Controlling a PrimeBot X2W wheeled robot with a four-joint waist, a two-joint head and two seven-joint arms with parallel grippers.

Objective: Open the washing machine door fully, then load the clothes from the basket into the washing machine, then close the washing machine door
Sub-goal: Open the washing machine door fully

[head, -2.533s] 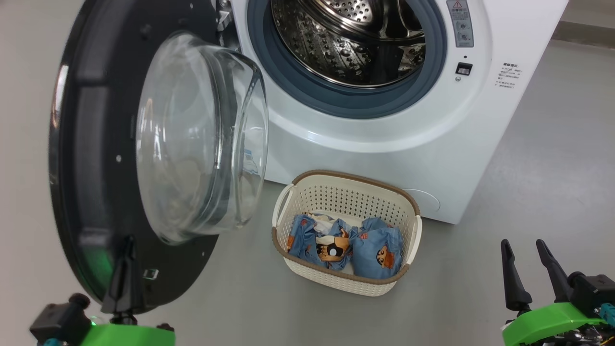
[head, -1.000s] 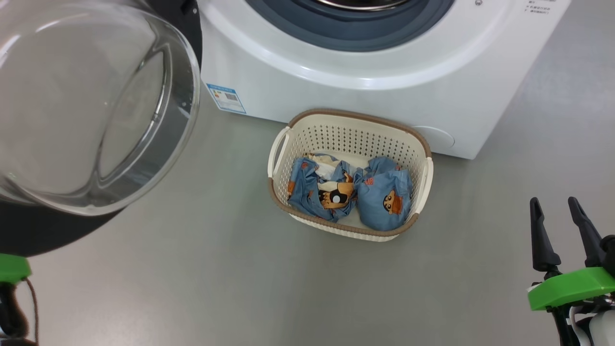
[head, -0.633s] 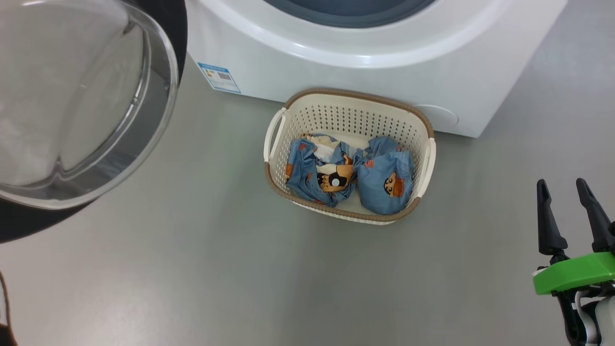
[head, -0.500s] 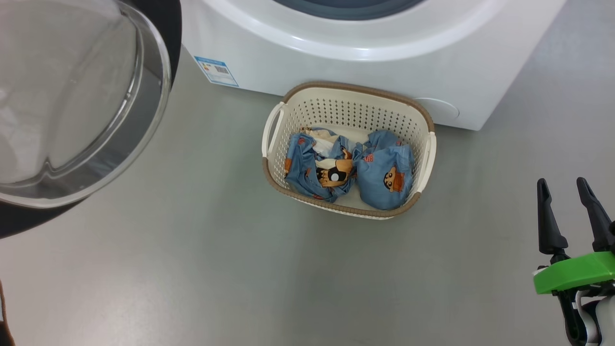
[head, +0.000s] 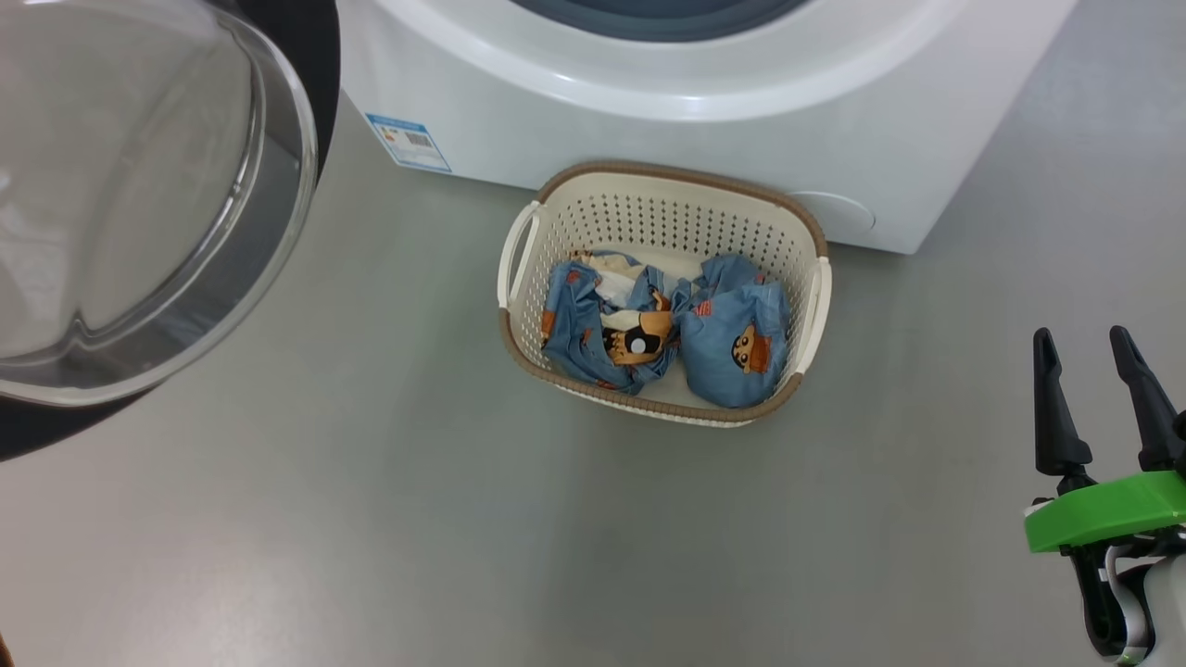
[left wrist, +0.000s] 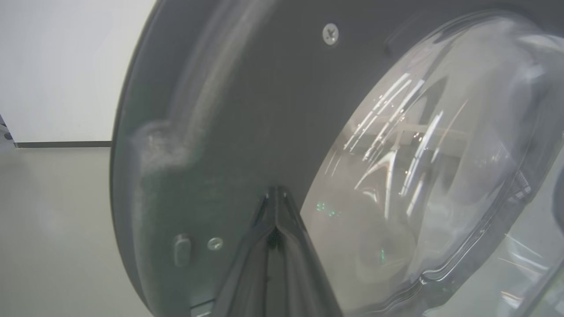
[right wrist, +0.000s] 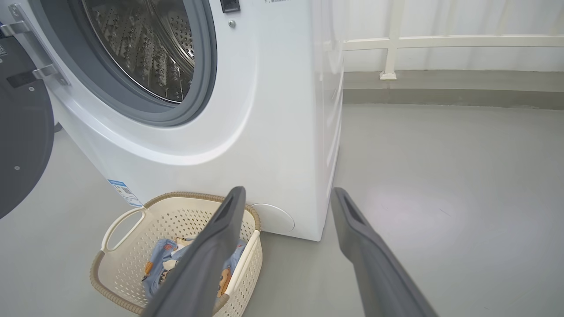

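The washing machine door [head: 139,195] stands swung open at the upper left, its glass bowl bulging toward me. My left gripper [left wrist: 276,190] is shut with nothing in it, its tips close against the door's black inner rim [left wrist: 246,110] beside the glass. The white washing machine [head: 649,120] fills the top, and its steel drum [right wrist: 145,48] is open. In front of it on the floor sits the basket [head: 667,222] with the blue printed clothes [head: 662,329] inside. My right gripper [head: 1080,333] hovers open to the basket's right, well clear of it.
Grey floor [head: 371,519] spreads wide around the basket. A blue label [head: 408,142] is stuck low on the machine's front. The door's metal hinge [right wrist: 31,48] shows left of the drum. A white railing [right wrist: 392,44] and a low curb run behind the machine.
The head camera has tipped down: the drum opening slid off the top and the basket moved toward the middle. The right gripper stays open at the lower right.
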